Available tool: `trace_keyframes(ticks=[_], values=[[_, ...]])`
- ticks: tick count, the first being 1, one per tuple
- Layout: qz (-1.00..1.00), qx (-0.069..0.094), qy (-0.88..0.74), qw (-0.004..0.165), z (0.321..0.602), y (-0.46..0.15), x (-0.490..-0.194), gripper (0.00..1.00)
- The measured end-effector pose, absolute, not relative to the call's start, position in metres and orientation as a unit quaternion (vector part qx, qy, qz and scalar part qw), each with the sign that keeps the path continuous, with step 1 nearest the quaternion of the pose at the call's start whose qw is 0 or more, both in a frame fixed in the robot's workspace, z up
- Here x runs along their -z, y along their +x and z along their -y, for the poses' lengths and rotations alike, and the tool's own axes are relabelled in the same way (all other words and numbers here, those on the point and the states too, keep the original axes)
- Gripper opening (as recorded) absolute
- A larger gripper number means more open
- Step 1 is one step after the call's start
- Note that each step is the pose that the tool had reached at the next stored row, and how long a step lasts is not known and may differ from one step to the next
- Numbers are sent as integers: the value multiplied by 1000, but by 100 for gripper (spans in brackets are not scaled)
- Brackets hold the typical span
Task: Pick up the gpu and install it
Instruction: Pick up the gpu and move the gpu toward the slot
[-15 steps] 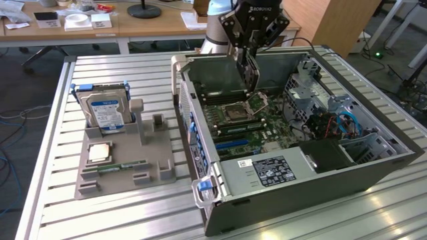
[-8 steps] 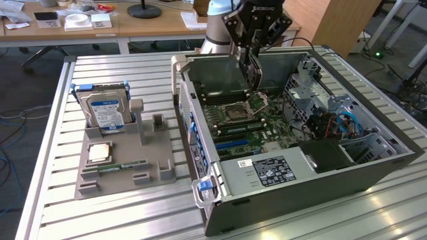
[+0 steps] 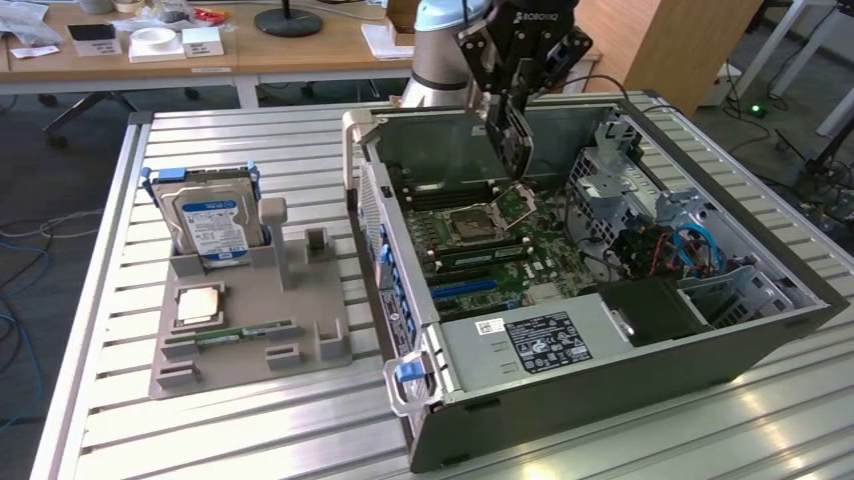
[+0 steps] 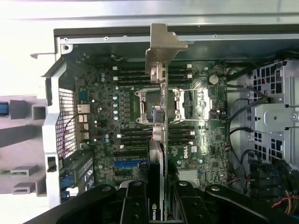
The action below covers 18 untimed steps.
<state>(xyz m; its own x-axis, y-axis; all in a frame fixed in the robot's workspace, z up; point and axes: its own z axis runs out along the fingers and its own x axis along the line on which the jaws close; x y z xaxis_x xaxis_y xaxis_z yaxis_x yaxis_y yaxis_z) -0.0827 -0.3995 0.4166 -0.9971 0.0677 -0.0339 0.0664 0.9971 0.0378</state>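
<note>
My claw is closed on the gpu. The card hangs edge-on under the claw, with its metal bracket at the end far from my fingers. Below the card lies the motherboard in the open computer case. Well apart from my claw, beside the case on the tabletop, a grey holder carries the hard drive.
</note>
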Motion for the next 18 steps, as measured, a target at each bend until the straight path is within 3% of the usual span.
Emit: trace_keyframes(ticks=[18], values=[[-999, -18, 33, 18, 398, -65, -417, 26]])
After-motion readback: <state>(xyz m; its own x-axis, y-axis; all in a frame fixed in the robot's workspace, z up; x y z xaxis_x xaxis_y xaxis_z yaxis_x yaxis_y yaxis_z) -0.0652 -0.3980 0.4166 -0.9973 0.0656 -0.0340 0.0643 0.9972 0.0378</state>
